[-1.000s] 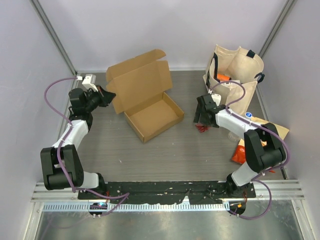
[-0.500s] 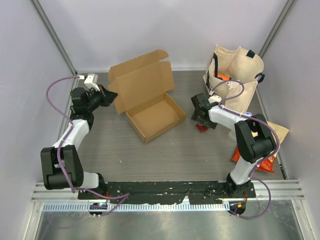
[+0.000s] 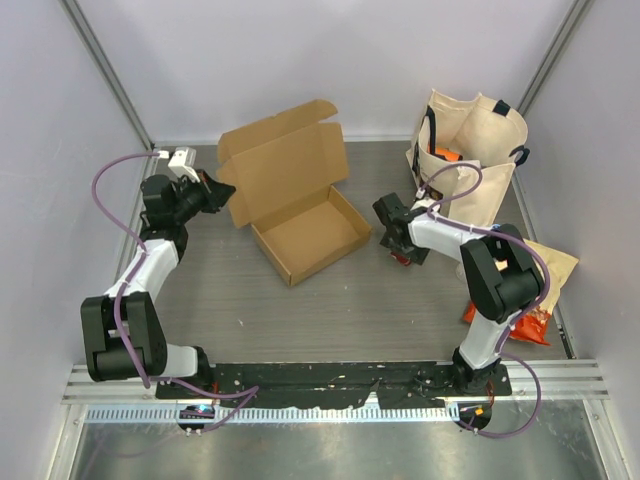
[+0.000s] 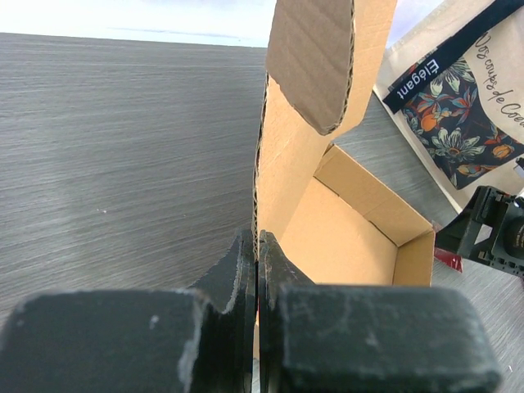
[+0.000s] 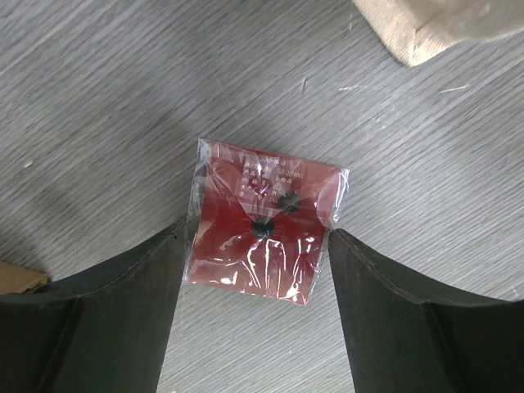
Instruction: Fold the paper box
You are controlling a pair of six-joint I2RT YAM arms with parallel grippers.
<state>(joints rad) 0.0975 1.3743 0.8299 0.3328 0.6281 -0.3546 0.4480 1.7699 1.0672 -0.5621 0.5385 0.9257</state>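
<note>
The brown paper box (image 3: 305, 232) sits open mid-table, its lid (image 3: 283, 165) standing up at the back left. My left gripper (image 3: 222, 192) is shut on the lid's left edge; in the left wrist view the cardboard edge (image 4: 259, 196) runs between the closed fingers (image 4: 246, 270), with the tray (image 4: 352, 237) behind. My right gripper (image 3: 396, 243) is open, just right of the box. In the right wrist view it (image 5: 255, 270) straddles a small red packet in clear wrap (image 5: 266, 232) lying flat on the table, the fingers close at both sides.
A cream canvas tote bag (image 3: 470, 150) stands at the back right, with its flower print in the left wrist view (image 4: 458, 106). An orange snack bag (image 3: 515, 320) and a brown paper piece (image 3: 555, 262) lie at the right edge. Walls enclose the table.
My right gripper has turned a little and come down over the red packet. The box and lid shifted slightly right with the left gripper's hold.
</note>
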